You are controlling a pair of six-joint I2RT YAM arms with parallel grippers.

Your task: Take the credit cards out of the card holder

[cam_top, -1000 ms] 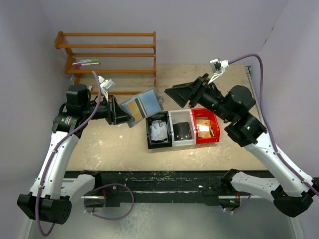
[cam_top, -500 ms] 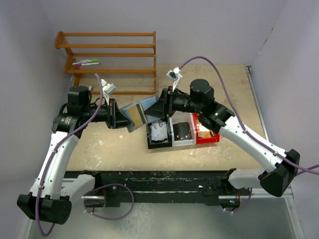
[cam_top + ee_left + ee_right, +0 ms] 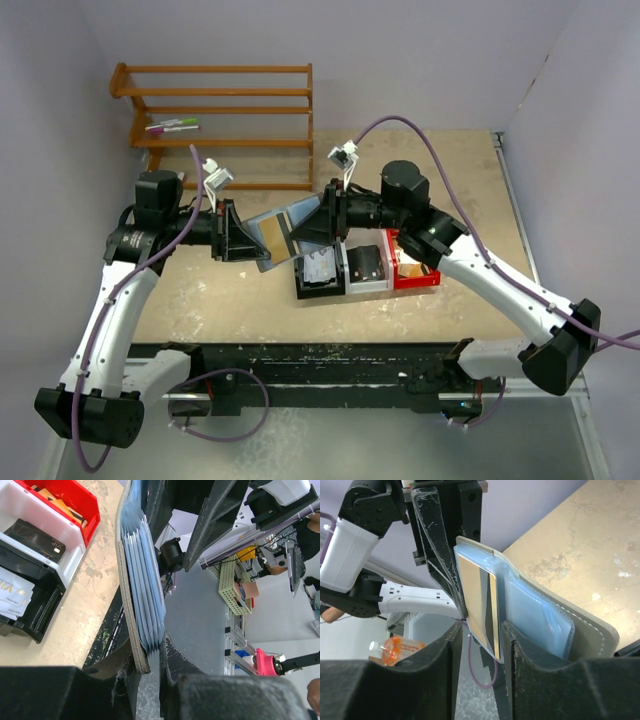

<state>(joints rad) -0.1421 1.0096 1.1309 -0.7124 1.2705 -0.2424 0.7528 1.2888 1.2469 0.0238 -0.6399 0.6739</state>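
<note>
My left gripper [image 3: 245, 240] holds the blue-grey card holder [image 3: 275, 232] in the air, left of the bins, and is shut on its lower edge [image 3: 142, 605]. A tan-gold credit card [image 3: 475, 605] with a dark stripe stands out of a clear pocket of the holder. My right gripper [image 3: 481, 630] has come in from the right, with one finger on each side of that card. Its jaws are open, and a gap shows between the left finger and the card. From above, the right gripper [image 3: 312, 222] meets the holder's right end.
Three small bins stand in a row under the right arm: black [image 3: 320, 272] with pale cards, white [image 3: 366, 266] with a black card, red [image 3: 417, 266] with a tan card. A wooden rack [image 3: 220, 110] holding pens stands at the back left.
The right arm swung left from above the bins to the card holder, and its jaws narrowed around the tan-gold card. The left arm with the holder barely moved.
</note>
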